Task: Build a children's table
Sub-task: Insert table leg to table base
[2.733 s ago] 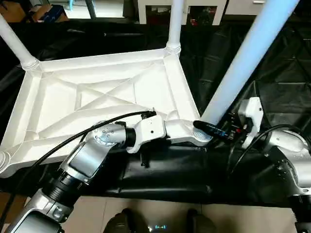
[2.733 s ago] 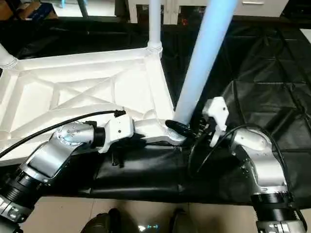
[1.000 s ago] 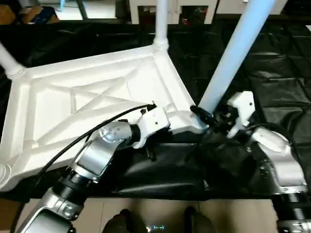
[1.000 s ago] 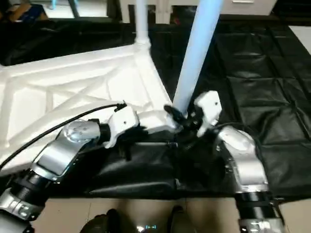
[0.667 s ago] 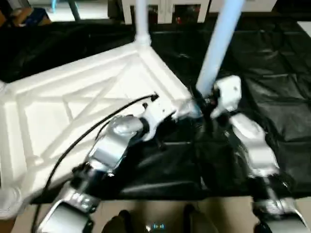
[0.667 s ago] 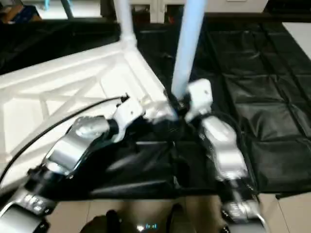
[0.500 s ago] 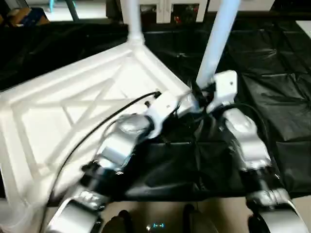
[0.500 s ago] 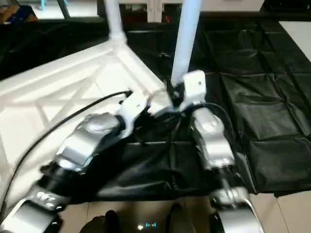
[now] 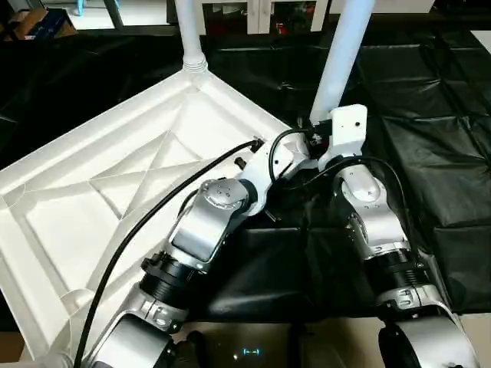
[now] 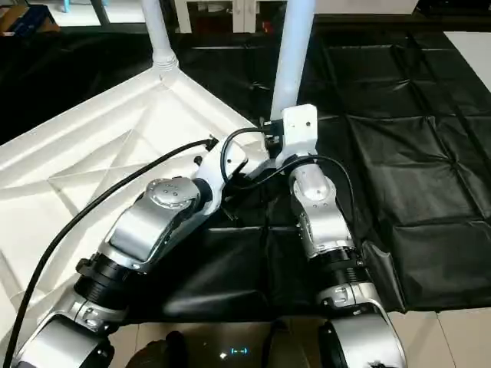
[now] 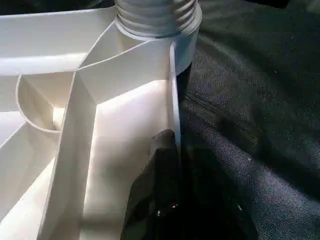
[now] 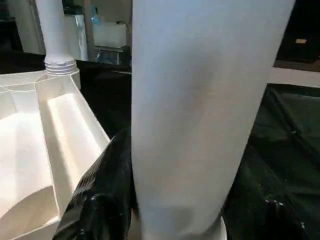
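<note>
No readable text, label, brand or number that I can make out on anything in these views.

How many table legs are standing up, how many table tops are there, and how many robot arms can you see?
Table legs standing up: 2, the far leg and the near leg
Table tops: 1, the white table top
Robot arms: 2, the left arm and the right arm
Total: 5
</note>
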